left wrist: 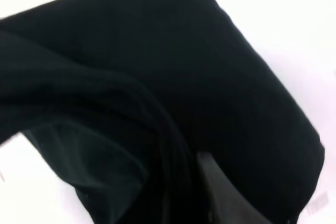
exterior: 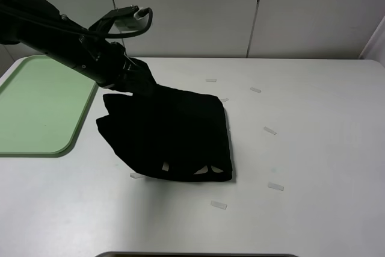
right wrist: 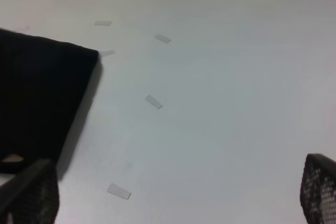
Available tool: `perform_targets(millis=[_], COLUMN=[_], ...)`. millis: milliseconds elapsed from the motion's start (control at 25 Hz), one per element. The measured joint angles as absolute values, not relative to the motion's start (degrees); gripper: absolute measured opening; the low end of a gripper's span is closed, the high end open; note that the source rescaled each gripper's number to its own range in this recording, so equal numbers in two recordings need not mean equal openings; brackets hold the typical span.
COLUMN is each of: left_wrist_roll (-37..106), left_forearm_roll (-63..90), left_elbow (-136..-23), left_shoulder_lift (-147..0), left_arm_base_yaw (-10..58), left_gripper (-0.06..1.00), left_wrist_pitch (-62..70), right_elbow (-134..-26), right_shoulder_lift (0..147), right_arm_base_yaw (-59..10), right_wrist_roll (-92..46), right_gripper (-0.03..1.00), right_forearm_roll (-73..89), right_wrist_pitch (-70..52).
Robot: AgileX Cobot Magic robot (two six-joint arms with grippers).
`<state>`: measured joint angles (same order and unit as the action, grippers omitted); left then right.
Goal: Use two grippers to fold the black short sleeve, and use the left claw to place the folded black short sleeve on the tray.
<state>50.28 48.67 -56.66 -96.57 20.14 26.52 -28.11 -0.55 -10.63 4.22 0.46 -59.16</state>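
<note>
While clamping black short sleeve (exterior: pixel 174 136), left gripper (exterior: pixel 143 84) angles downward.

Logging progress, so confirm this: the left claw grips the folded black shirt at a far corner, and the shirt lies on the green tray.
Wrong on one point: the black short sleeve lies on the white table beside the tray, not on it, as the exterior high view shows. The left claw does grip its far corner.
</note>
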Motion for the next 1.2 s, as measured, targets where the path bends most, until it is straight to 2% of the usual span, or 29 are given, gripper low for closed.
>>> perform_targets(millis=[320,760,1200], left_wrist_roll=[50.6,50.6,43.9], left_forearm_roll=[52.0,59.8,60.6], left_elbow=[-56.7,-56.7,-57.0], left_shoulder_lift=[-96.6,-96.9,-107.1], left_arm_base_yaw=[24.1,36.1,46.0], left_gripper=[0.02,0.02,0.02], left_wrist_pitch=[19.6,9.0,-9.4], right_elbow=[-28.1,-28.1,-28.1], right_shoulder_lift=[-0.5,-0.5,-0.5], right_arm_base_yaw=[-10.6,-10.6,-10.6], right_wrist_roll=[4.2,4.2,4.2], right_gripper=[1.0,1.0,1.0], right_forearm_roll=[0.5,0.5,0.5], right_wrist_pitch=[-59.2,-59.2,-59.2])
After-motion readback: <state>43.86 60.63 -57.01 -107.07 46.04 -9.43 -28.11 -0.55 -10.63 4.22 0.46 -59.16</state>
